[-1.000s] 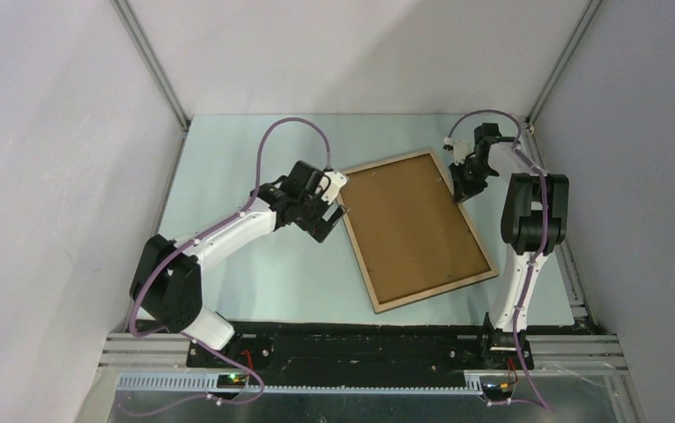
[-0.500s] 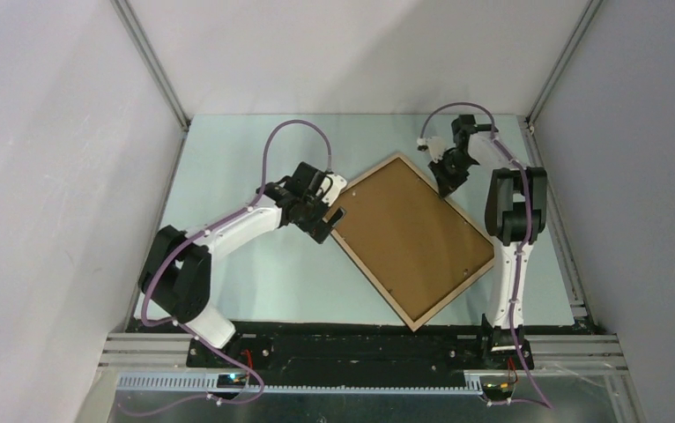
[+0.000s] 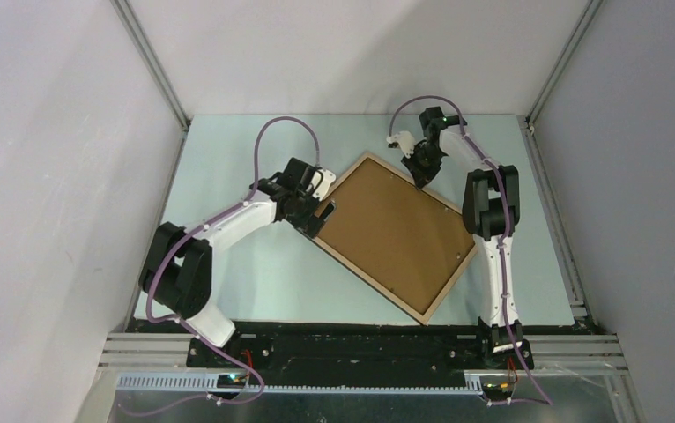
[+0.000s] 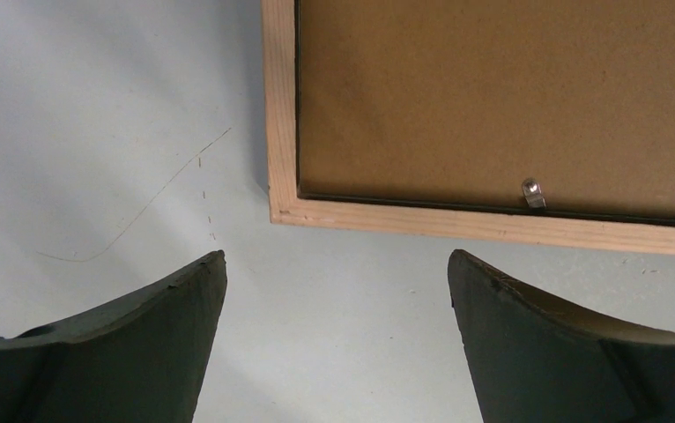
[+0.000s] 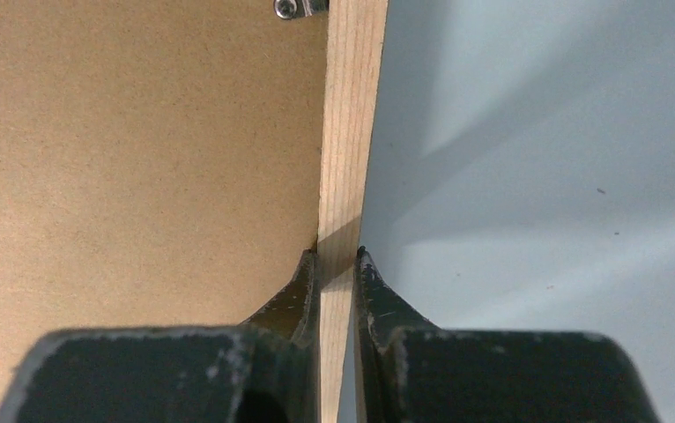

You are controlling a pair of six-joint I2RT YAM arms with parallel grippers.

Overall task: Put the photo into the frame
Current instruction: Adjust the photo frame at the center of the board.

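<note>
Lying back-up on the table, the frame hides its front; grainy brown hardboard fills its light-wood rim. Right gripper pinches the far rim; left gripper gapes beside a corner.

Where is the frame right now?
Top view: frame lies back-up mid-table, right gripper clamped on its far-right edge, open left gripper beside its left corner.

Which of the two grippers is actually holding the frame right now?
The right gripper: it is shut on the frame's wooden edge. The left gripper stands wide open near a corner, clear of the frame.
</note>
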